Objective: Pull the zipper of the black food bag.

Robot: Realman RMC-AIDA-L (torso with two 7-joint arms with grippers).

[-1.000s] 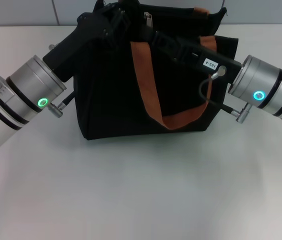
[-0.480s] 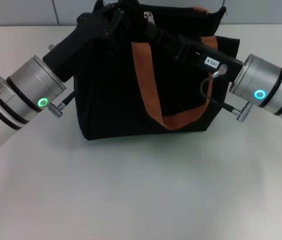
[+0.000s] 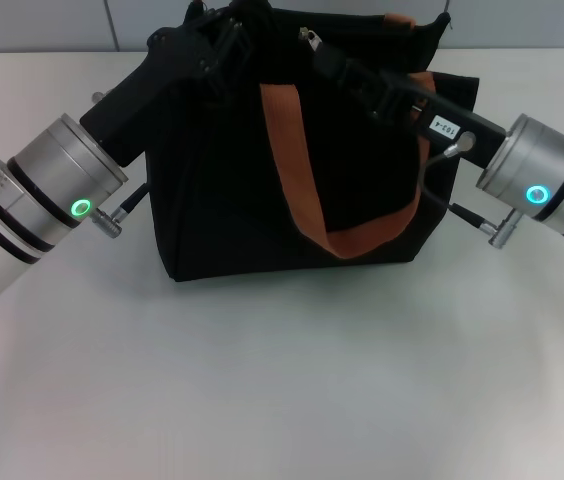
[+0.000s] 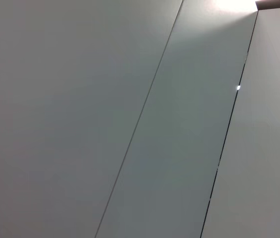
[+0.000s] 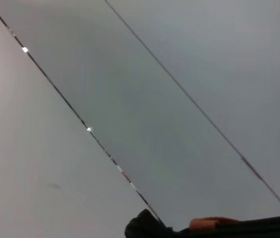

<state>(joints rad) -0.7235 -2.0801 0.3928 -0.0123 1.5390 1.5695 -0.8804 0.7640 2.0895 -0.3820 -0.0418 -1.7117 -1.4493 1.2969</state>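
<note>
In the head view, the black food bag [image 3: 302,170] stands upright on the white table [image 3: 282,380], toward the far side and about midway between left and right. One orange-brown strap [image 3: 297,170] hangs in a loop down its near face; a second strap [image 3: 399,20] peeks over the far top edge. The zipper [image 3: 309,36], a small silver tab, sits on the bag's top edge, a little left of the middle. The left claw [image 3: 224,30] reaches in from the left and rests at the bag's top left corner, left of the tab; whether it is clenched on the fabric or released, I cannot tell, since black fingers blend with black cloth. The right claw [image 3: 334,60] comes in from the right across the bag's top, its tip just beside the zipper; whether it grips the tab I cannot tell.

The left wrist view shows only pale grey wall panels [image 4: 130,119] with thin dark seams.

The right wrist view shows the same kind of wall [image 5: 155,99], with a sliver of the bag's black rim [image 5: 145,225] and a bit of orange-brown strap [image 5: 212,223] at one edge.
</note>
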